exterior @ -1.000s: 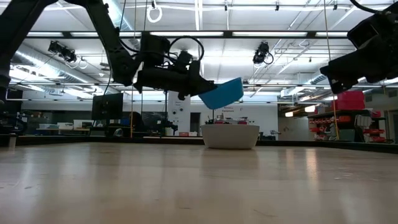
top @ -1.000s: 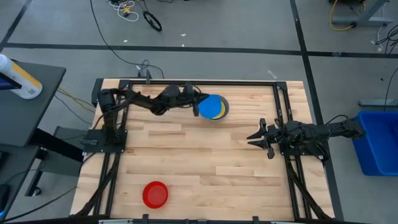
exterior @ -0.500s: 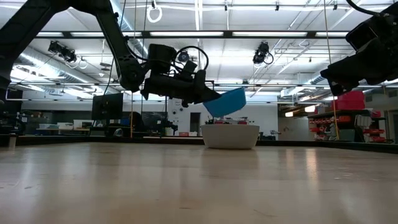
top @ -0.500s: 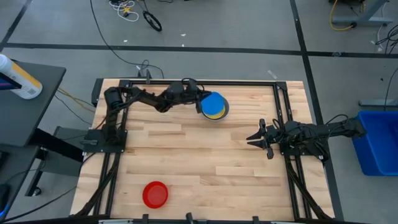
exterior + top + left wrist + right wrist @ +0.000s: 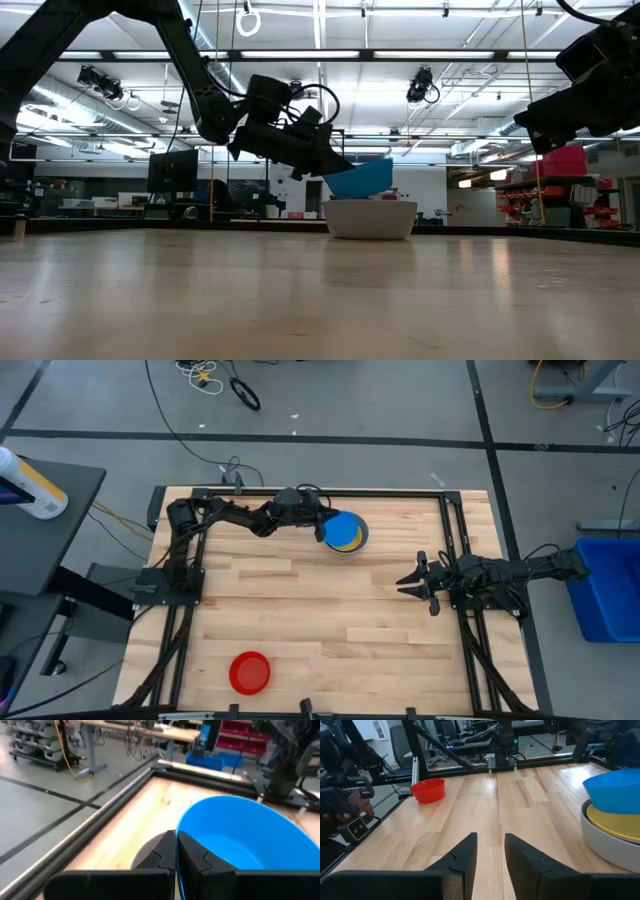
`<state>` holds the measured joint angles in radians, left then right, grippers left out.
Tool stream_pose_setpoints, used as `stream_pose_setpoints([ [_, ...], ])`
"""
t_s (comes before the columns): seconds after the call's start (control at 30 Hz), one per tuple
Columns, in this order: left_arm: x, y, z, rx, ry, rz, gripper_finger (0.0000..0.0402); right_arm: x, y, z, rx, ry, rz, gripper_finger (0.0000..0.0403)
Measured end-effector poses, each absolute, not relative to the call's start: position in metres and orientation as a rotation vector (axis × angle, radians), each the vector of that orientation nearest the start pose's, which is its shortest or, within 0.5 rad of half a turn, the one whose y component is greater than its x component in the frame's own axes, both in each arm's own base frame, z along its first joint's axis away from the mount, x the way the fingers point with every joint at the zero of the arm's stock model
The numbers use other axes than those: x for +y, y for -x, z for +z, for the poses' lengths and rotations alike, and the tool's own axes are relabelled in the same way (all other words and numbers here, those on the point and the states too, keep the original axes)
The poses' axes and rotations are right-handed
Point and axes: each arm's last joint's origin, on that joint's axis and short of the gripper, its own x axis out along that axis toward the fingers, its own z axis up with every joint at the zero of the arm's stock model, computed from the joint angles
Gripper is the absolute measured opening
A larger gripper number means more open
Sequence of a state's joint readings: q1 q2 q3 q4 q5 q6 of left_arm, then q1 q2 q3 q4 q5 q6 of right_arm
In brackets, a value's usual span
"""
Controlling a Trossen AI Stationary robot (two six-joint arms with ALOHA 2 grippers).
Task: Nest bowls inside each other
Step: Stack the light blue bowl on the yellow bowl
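At twelve o'clock on the bench [image 5: 330, 610]:
Left hand [image 5: 318, 528]: clamped on the blue bowl's [image 5: 343, 528] rim, tilted over the stack.
Stack: yellow bowl [image 5: 615, 822] inside grey bowl [image 5: 605, 847].
Right hand [image 5: 412, 581]: three o'clock, parted, empty (idle).
Red bowl [image 5: 250, 672]: seven o'clock.

The left gripper [image 5: 322, 526] reaches across the far side, fingers clamped, while the right gripper [image 5: 406, 581] hovers parted at mid-table.
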<state>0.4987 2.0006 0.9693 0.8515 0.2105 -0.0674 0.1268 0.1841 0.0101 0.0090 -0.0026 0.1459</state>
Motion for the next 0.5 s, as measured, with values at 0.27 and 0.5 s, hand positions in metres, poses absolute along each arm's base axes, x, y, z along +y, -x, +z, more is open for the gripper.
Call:
stream_pose_setpoints([
  [0.27, 0.1863, -0.3613, 0.1471, 0.221, 0.121, 0.296, 0.0006, 0.0137, -0.1067, 0.1526, 0.174, -0.135, 0.117, 0.0115],
  [0.5, 0.1859, -0.3612, 0.1462, 0.231, 0.117, 0.292, 0.0006, 0.0136, -0.1067, 0.1526, 0.174, -0.135, 0.116, 0.012],
])
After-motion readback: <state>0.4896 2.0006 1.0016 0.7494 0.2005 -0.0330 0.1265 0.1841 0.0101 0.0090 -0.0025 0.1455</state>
